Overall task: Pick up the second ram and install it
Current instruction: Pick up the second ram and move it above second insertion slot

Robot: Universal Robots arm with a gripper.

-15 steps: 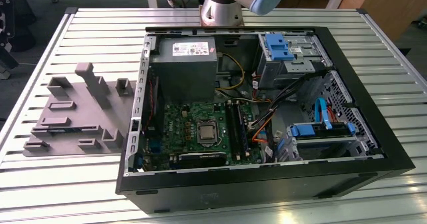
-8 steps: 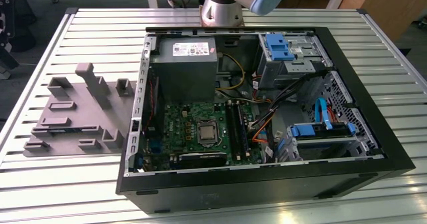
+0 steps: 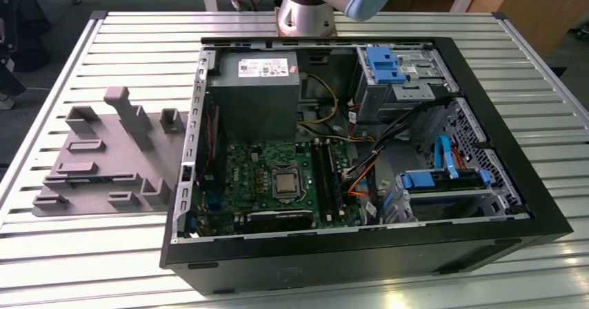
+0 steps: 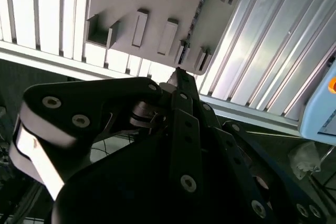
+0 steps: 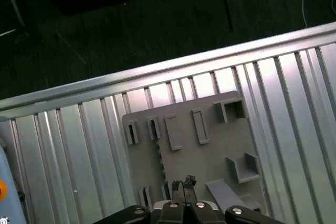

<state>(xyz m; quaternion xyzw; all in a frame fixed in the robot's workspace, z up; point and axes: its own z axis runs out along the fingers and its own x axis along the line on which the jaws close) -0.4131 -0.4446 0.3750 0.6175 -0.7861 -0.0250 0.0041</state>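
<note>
My jaws are closed, empty. Beyond their tips the ram (image 5: 160,163) stands edge-up in the holder (image 5: 210,150) on the counter (image 5: 79,156), presumably kept upright for pinching.

1. The second ram (image 3: 95,179) is a thin, narrow, dark green-blue board. I see it edge-on as a dark strip.
2. Pose: it stands on its long edge.
3. Location: it sits in a slot of the grey holder (image 3: 110,140), toward the holder's near edge in the exterior view.
</note>
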